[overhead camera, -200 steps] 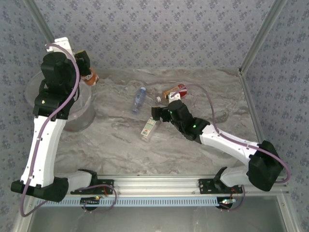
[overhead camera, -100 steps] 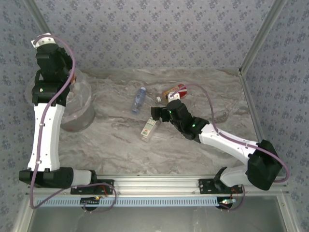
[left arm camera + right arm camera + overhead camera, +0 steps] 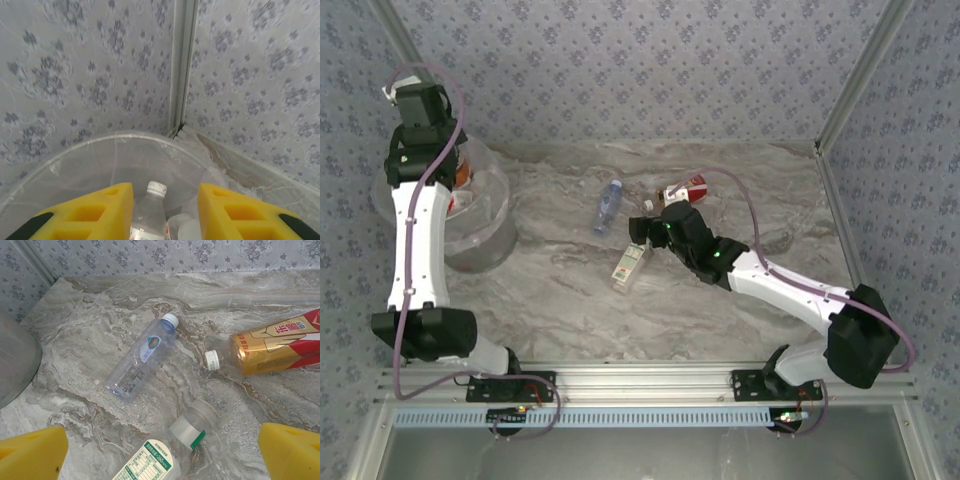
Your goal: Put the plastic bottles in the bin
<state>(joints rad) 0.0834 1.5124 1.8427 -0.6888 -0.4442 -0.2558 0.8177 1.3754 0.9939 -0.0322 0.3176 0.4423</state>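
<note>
1. The right hand (image 3: pixel 642 240) is spread wide and holds nothing. It hovers low over the middle of the counter (image 3: pixel 570 310). In the wrist view its yellow fingers (image 3: pixel 30 455) stand at the two lower corners.
2. The white-green label bottle (image 3: pixel 150 462) lies on its side just between and below these fingers, at 6 o'clock of the wrist view. Its long axis goes from the cap at 2 o'clock to the base at 8 o'clock, so it is oblique to the line between the fingers. I judge that the wrist needs a turn before it closes across the body.
3. The bluish bottle (image 3: pixel 142 357) lies farther at 11 o'clock and the gold-red bottle (image 3: pixel 270 347) at 2 o'clock. Both are apart from the first one.
4. The left hand (image 3: pixel 166 189) pinches, as it looks, a white-capped bottle (image 3: pixel 150 215) above the bin (image 3: pixel 495 215), which stands at 9 o'clock of the counter. So the right arm is clearly the nearer one for the three lying bottles.
</note>
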